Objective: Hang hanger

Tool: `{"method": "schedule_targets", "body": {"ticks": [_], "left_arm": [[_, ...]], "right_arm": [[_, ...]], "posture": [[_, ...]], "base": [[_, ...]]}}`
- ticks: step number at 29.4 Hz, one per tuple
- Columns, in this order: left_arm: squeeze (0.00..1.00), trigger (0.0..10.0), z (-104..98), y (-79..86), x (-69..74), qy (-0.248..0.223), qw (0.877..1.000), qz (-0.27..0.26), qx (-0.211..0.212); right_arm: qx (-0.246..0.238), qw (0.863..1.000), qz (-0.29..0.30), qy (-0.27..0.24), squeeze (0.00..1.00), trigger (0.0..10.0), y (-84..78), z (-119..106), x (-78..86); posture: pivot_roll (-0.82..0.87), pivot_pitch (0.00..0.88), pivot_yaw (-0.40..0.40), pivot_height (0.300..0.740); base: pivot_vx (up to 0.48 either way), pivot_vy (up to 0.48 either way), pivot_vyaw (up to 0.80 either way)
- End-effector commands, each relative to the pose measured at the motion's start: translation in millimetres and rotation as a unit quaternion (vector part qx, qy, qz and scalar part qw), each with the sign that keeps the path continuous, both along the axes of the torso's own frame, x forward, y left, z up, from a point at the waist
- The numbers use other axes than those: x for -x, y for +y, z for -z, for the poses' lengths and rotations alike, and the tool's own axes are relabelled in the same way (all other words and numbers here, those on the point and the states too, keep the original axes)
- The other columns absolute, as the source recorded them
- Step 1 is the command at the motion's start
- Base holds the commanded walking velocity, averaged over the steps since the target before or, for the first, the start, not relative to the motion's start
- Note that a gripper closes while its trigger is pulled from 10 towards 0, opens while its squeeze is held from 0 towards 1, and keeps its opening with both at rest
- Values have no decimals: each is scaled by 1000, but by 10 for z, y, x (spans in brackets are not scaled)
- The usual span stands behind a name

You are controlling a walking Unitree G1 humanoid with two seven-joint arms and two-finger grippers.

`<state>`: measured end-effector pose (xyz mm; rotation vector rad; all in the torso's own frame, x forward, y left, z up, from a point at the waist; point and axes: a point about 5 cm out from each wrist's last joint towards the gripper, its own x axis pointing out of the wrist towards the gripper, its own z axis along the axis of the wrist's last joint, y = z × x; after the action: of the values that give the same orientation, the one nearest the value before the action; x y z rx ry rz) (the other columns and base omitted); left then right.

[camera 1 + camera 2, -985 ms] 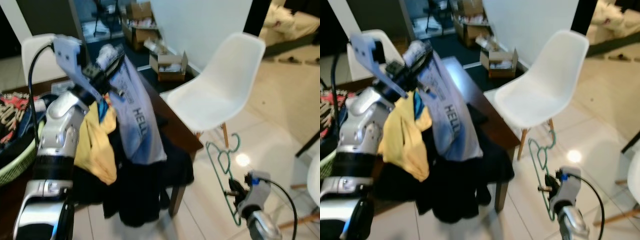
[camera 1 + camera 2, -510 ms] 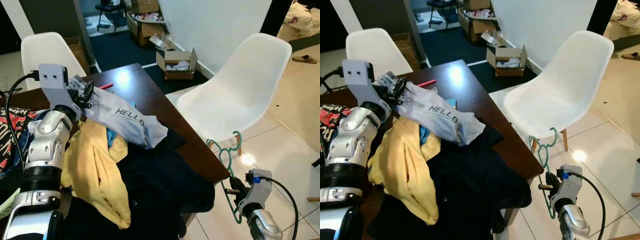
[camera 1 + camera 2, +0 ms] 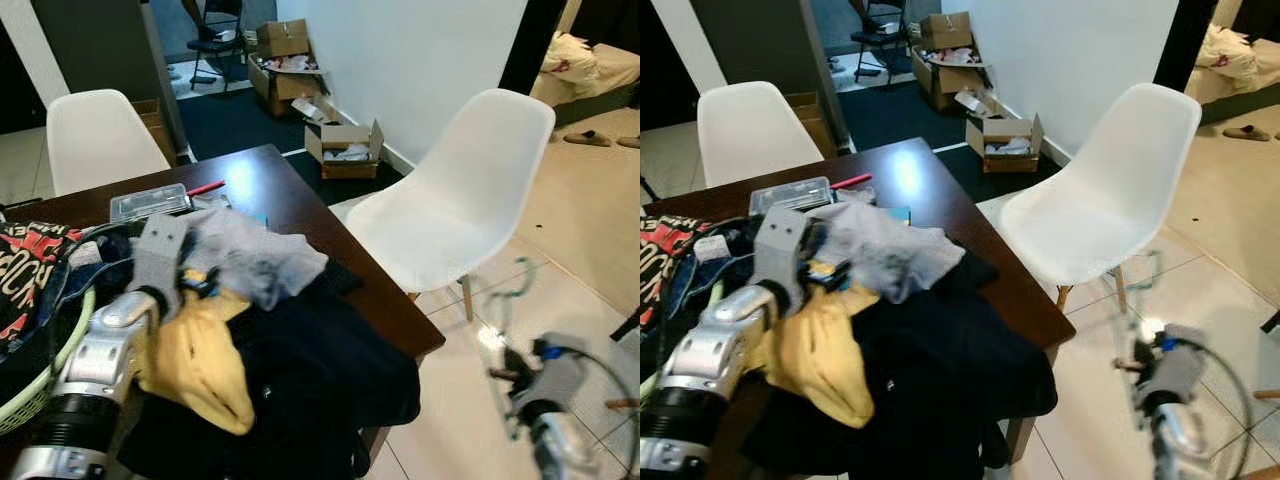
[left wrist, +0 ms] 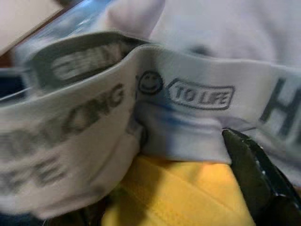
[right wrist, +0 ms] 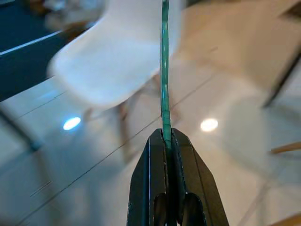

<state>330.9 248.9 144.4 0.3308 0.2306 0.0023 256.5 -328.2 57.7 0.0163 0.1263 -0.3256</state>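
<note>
A thin green hanger (image 5: 164,70) stands upright with my right gripper (image 5: 165,137) shut on its wire; in the left eye view the hanger (image 3: 512,300) and that gripper (image 3: 522,378) are blurred, low at the right over the tiled floor. My left gripper (image 3: 195,282) rests on the clothes pile on the dark table (image 3: 300,205), open at the printed band of a grey garment. The left wrist view has that garment (image 4: 197,94) close up, a yellow garment (image 4: 188,197) under it, and one black finger (image 4: 249,174).
A yellow garment (image 3: 200,365) and a dark garment (image 3: 320,380) lie heaped on the table's near end. A white chair (image 3: 450,210) stands between table and hanger, another (image 3: 95,135) at the far side. A green basket (image 3: 35,405), clear box (image 3: 150,202) and cardboard boxes (image 3: 345,150) are around.
My left arm came down from held high, and the grey garment now lies bunched on the pile. The right gripper with the hanger has swung right and is blurred. The camera shifted.
</note>
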Motion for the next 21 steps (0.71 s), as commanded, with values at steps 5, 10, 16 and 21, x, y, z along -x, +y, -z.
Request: {"method": "schedule_targets", "body": {"ticks": [5, 10, 16, 21], "left_arm": [[392, 10000, 133, 442, 235, 48, 991, -97, -84], [0, 10000, 43, 534, 310, 7, 989, -132, -69], [0, 10000, -263, 461, 210, -92, 990, -105, 5], [0, 10000, -468, 146, 159, -129, 984, 33, 118]], "right_arm": [[41, 993, 60, -91, 0, 10000, -312, -609, -152], [52, 982, -34, -181, 0, 10000, -48, -1110, -397], [73, 944, -227, -227, 0, 10000, 739, -1482, -638], [104, 929, -308, -178, 0, 10000, 1028, -1375, -655]], "posture": [[-38, 112, 13, 740], [-33, 109, 8, 740], [-21, 102, -3, 740], [-17, 99, -2, 740]], "base": [[0, 0, 0], [0, 0, 0], [0, 0, 0], [0, 0, 0]]}}
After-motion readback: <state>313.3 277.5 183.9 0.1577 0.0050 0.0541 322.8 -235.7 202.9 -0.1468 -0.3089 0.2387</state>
